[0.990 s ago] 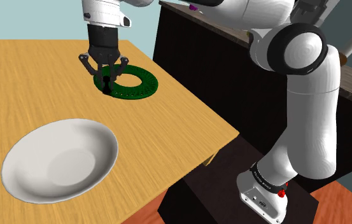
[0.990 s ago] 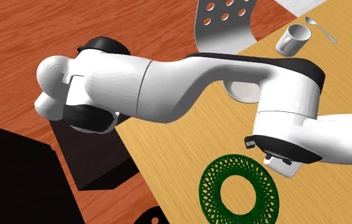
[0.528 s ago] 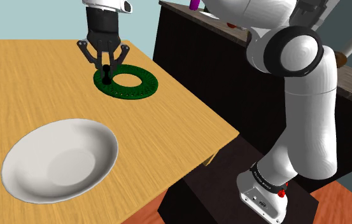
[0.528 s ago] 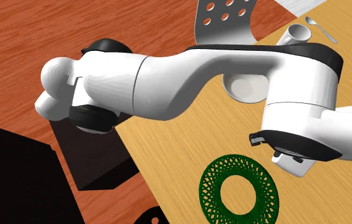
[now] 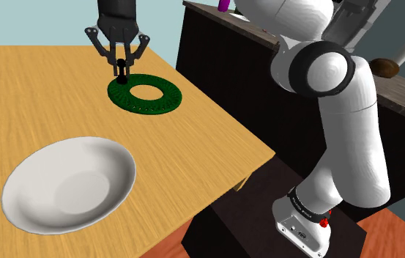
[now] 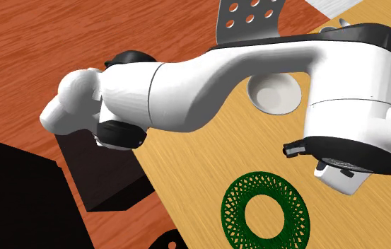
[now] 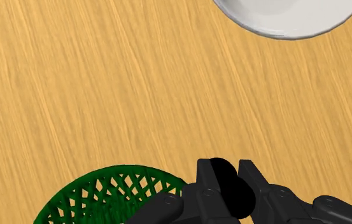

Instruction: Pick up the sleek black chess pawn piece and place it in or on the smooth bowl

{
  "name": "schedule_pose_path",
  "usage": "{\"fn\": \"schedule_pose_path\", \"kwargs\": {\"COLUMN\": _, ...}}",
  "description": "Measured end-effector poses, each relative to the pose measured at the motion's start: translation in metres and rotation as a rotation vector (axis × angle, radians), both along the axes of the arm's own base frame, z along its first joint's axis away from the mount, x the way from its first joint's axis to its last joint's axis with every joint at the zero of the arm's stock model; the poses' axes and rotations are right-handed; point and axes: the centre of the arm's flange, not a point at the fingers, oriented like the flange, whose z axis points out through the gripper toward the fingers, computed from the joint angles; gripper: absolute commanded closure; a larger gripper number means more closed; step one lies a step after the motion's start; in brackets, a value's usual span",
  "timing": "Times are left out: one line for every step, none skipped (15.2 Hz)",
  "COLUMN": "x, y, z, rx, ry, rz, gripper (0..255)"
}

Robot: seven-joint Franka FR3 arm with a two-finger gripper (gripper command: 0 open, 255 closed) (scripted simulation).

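End effector (image 5: 121,63), clamped on the black pawn (image 5: 121,72), may let it slip in transit to the white bowl (image 5: 69,185) lying well away from it.

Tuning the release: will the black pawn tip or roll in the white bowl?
Probably tips: the pawn looks narrow with a rounded head, and the bowl curves inside. Likely stiff and light; the gripper clasps it by the round head, so it may slip.
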Motion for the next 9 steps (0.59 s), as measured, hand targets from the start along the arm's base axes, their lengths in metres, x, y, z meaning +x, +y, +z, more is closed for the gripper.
{"fn": "schedule_pose_path", "kwargs": {"x": -0.005, "y": 0.002, "z": 0.002, "rx": -0.002, "ry": 0.002, "rz": -0.001, "gripper": 255}}
{"fn": "schedule_pose_path", "kwargs": {"x": -0.013, "y": 0.01, "z": 0.002, "rx": -0.001, "ry": 0.001, "rz": 0.0, "gripper": 255}}
{"fn": "schedule_pose_path", "kwargs": {"x": -0.021, "y": 0.017, "z": 0.003, "rx": -0.001, "ry": 0.001, "rz": 0.0, "gripper": 255}}
{"fn": "schedule_pose_path", "kwargs": {"x": -0.032, "y": 0.026, "z": 0.004, "rx": -0.001, "ry": 0.001, "rz": 0.001, "gripper": 255}}
{"fn": "schedule_pose_path", "kwargs": {"x": -0.043, "y": 0.033, "z": 0.002, "rx": -0.001, "ry": 0.001, "rz": 0.0, "gripper": 255}}
{"fn": "schedule_pose_path", "kwargs": {"x": -0.052, "y": 0.039, "z": 0.004, "rx": -0.001, "ry": 0.001, "rz": 0.0, "gripper": 255}}
{"fn": "schedule_pose_path", "kwargs": {"x": -0.063, "y": 0.047, "z": 0.002, "rx": -0.001, "ry": 0.001, "rz": 0.0, "gripper": 255}}
{"fn": "schedule_pose_path", "kwargs": {"x": -0.073, "y": 0.057, "z": 0.004, "rx": -0.001, "ry": 0.001, "rz": 0.001, "gripper": 255}}
{"fn": "schedule_pose_path", "kwargs": {"x": -0.081, "y": 0.066, "z": 0.009, "rx": 0.0, "ry": 0.001, "rz": 0.001, "gripper": 255}}
